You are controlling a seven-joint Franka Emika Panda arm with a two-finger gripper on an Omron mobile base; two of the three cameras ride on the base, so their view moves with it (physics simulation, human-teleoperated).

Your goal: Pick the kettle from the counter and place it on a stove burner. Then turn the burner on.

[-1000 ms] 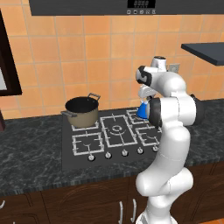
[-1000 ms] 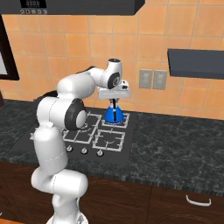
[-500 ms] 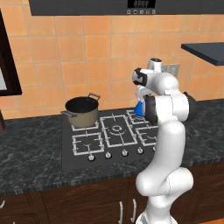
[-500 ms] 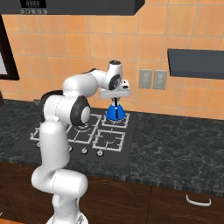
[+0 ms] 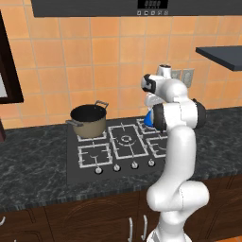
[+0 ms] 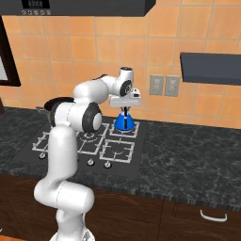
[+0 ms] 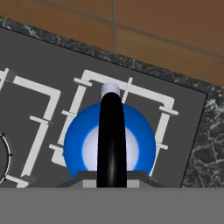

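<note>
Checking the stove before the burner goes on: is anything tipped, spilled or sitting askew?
Nothing stands out. The kettle stands upright on the back right burner, and the pot sits level at back left.

blue kettle (image 6: 124, 123), olive pot (image 5: 88, 120), marbled black counter (image 6: 188, 155)

Counting one kettle (image 6: 124, 123), blue, on rear-right burner (image 7: 164, 117). One pot (image 5: 88, 121), olive, two handles. One stove (image 5: 73, 163): five grates, four small plus one larger centre (image 5: 126, 140). Four knobs (image 5: 134, 165) visible in left base view, fifth possibly behind arm. Two wall outlets (image 6: 164, 85).
</note>
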